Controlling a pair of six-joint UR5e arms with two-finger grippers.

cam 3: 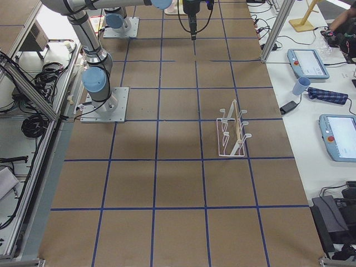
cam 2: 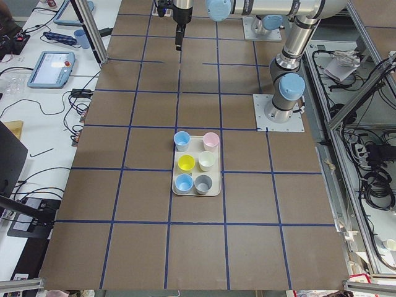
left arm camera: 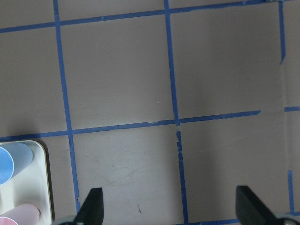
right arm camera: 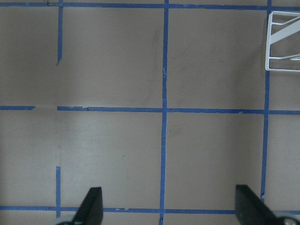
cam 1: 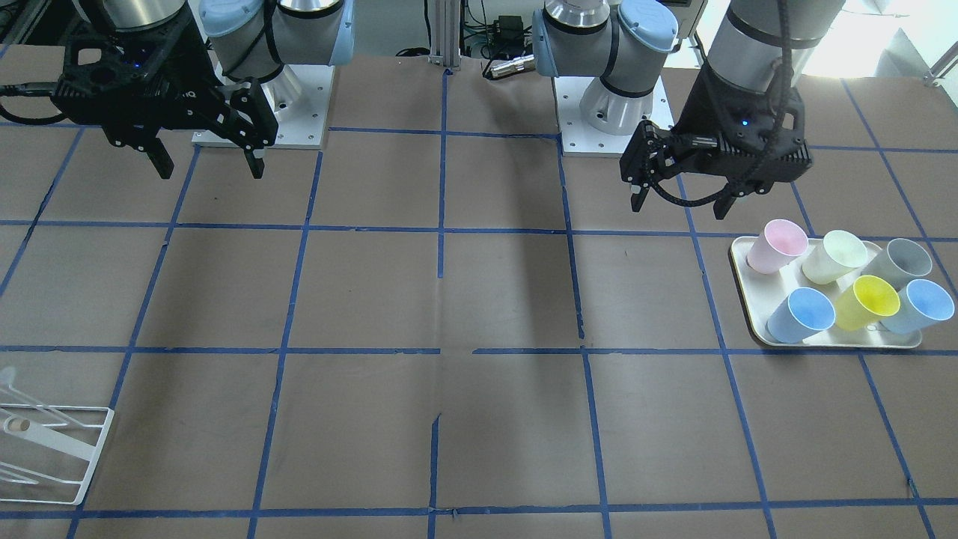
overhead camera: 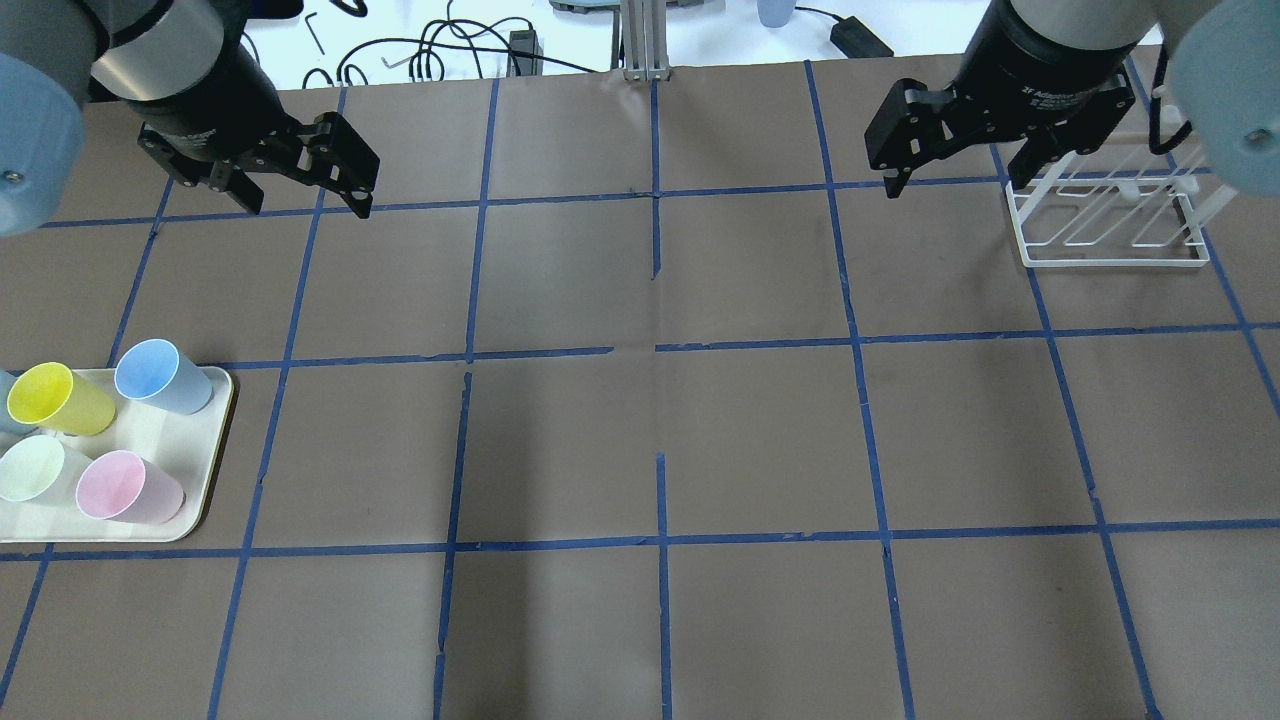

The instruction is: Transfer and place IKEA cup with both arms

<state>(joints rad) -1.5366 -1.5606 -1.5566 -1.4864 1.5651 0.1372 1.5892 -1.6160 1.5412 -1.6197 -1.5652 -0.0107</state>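
Two look-alike pale blue cups stand on a cream tray (cam 1: pixel 831 340): one at the tray's inner corner (cam 1: pixel 801 314), one at the outer corner (cam 1: pixel 924 305). I cannot tell which is the IKEA cup. In the overhead view the inner blue cup (overhead camera: pixel 160 375) shows whole. My left gripper (cam 1: pixel 679 207) hangs open and empty above the table, beyond the tray and apart from it. It also shows in the overhead view (overhead camera: pixel 305 207). My right gripper (cam 1: pixel 211 171) is open and empty, high near a white wire rack (overhead camera: pixel 1110 215).
The tray also holds a pink cup (cam 1: pixel 778 245), a pale green cup (cam 1: pixel 834 257), a grey cup (cam 1: pixel 898 262) and a yellow cup (cam 1: pixel 867 302). The brown table has a blue tape grid. Both arm bases stand at the robot-side edge.
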